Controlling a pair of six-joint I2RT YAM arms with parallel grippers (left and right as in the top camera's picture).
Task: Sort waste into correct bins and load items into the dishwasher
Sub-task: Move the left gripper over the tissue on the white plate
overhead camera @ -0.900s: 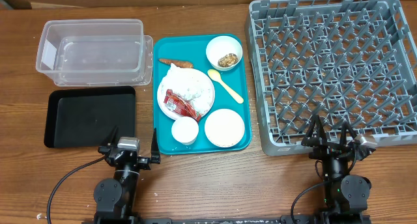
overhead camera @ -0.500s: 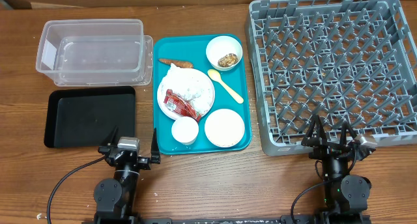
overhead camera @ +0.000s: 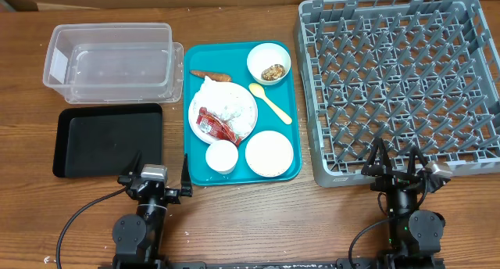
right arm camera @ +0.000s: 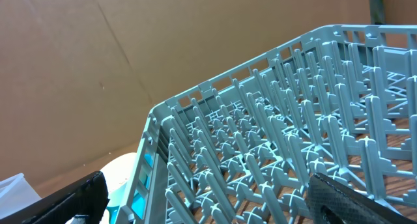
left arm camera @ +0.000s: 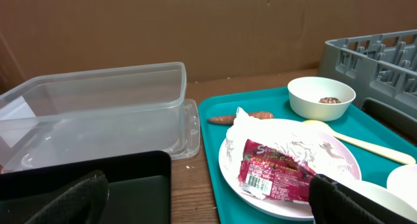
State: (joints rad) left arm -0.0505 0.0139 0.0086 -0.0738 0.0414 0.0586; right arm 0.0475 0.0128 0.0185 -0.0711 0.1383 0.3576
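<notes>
Nothing has shifted since the earlier frames: the empty grey dish rack (overhead camera: 306,89) sits right of the teal tray (overhead camera: 234,56), with the clear tub (overhead camera: 109,28) and black tray (overhead camera: 109,140) on its left. The left gripper (overhead camera: 156,173) and right gripper (overhead camera: 396,161) rest at the near edge, fingers wide apart and holding nothing. The red wrapper (overhead camera: 217,125) lies on the plate (overhead camera: 254,112), ahead and right of the nearer left gripper, its long axis running far-left to near-right.
</notes>
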